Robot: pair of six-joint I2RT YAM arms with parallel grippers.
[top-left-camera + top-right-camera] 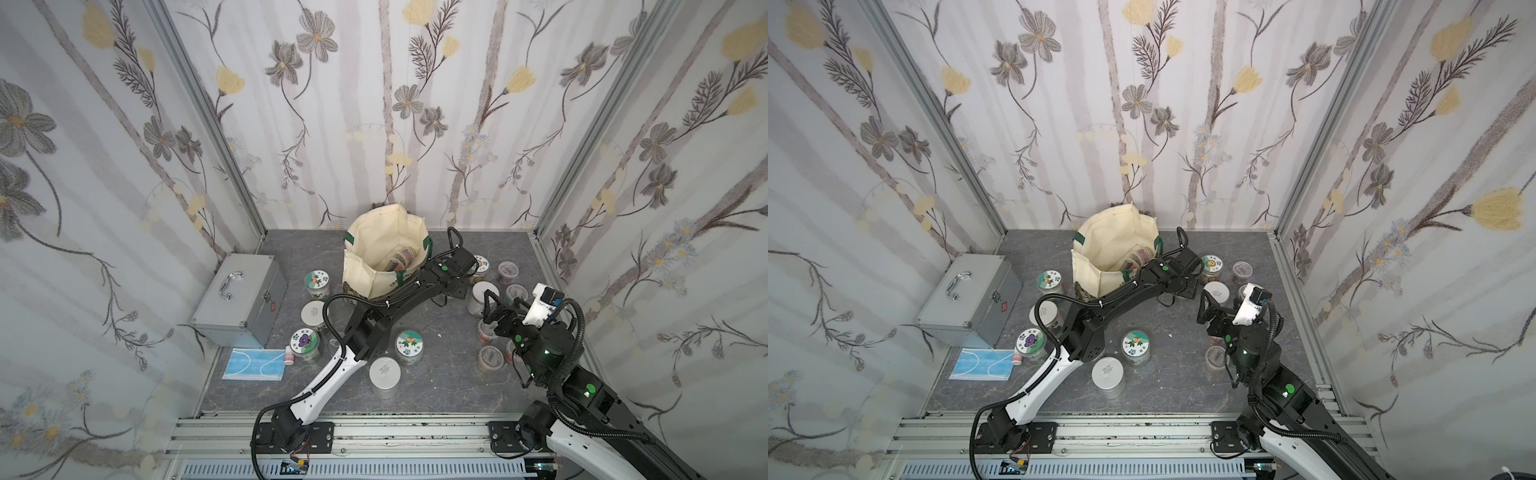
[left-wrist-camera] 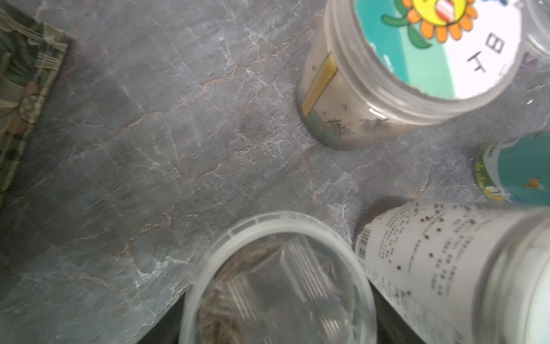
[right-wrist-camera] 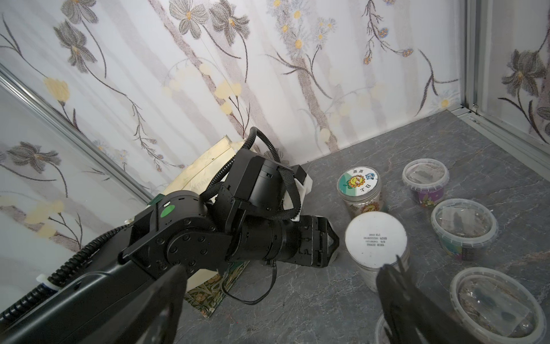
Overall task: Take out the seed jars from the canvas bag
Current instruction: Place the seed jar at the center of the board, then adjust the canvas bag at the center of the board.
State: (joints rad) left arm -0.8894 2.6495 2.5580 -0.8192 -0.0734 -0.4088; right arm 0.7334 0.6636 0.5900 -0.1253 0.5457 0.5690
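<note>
The cream canvas bag (image 1: 374,249) stands open at the back of the table, with a few seed jars (image 1: 401,259) lying inside. My left gripper (image 1: 459,287) is low over the table just right of the bag, shut on a clear-lidded seed jar (image 2: 276,268). That jar fills the space between the jaws in the left wrist view. Beside it stand a sunflower-lidded jar (image 2: 416,50) and a white-lidded jar (image 3: 376,238). My right gripper (image 3: 282,297) hovers open and empty near the right-hand jars, its dark fingers (image 3: 398,286) spread wide.
Several jars stand on the table left of the bag (image 1: 318,284) and in front (image 1: 409,347), and more stand along the right side (image 1: 508,272). A silver metal case (image 1: 239,301), a blue face mask (image 1: 253,363) and a pink-capped bottle (image 1: 289,355) sit at the left. Walls close in on three sides.
</note>
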